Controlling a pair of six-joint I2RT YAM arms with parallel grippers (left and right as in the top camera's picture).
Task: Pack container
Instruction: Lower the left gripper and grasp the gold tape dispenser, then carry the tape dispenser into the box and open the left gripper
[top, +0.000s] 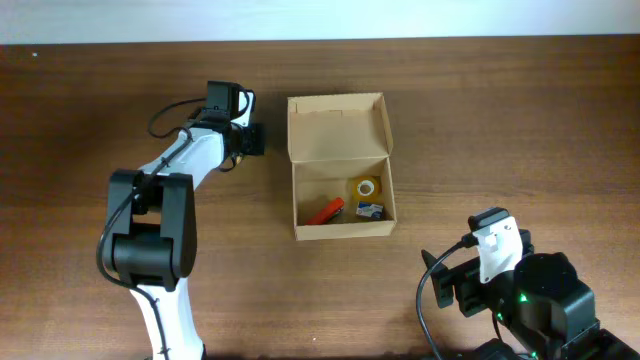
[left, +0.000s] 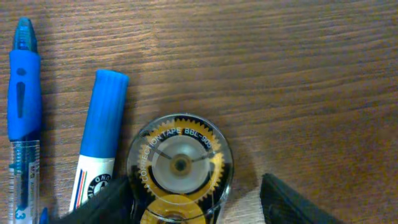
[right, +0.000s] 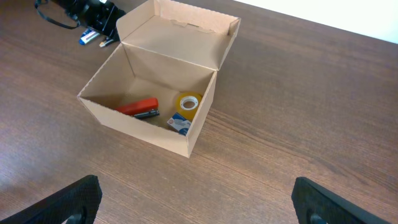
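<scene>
- While the left arm stretches low over the table to the left of the box (top: 340, 231), its gripper (left: 196, 194) points down, jaws partly open astride a correction tape (left: 180, 165), not clamping it.
- Right arm is folded near-right of the box; right gripper (right: 199, 202) wide, empty.
- Box stands with its lid up.

Surface (left: 298, 74): brown wood grain, smooth, matt. Container (top: 336, 130): plain matt cardboard. Correction tape (left: 180, 165): clear glossy plastic shell. Marker (left: 102, 137), pen (left: 23, 106): smooth blue plastic.
</scene>
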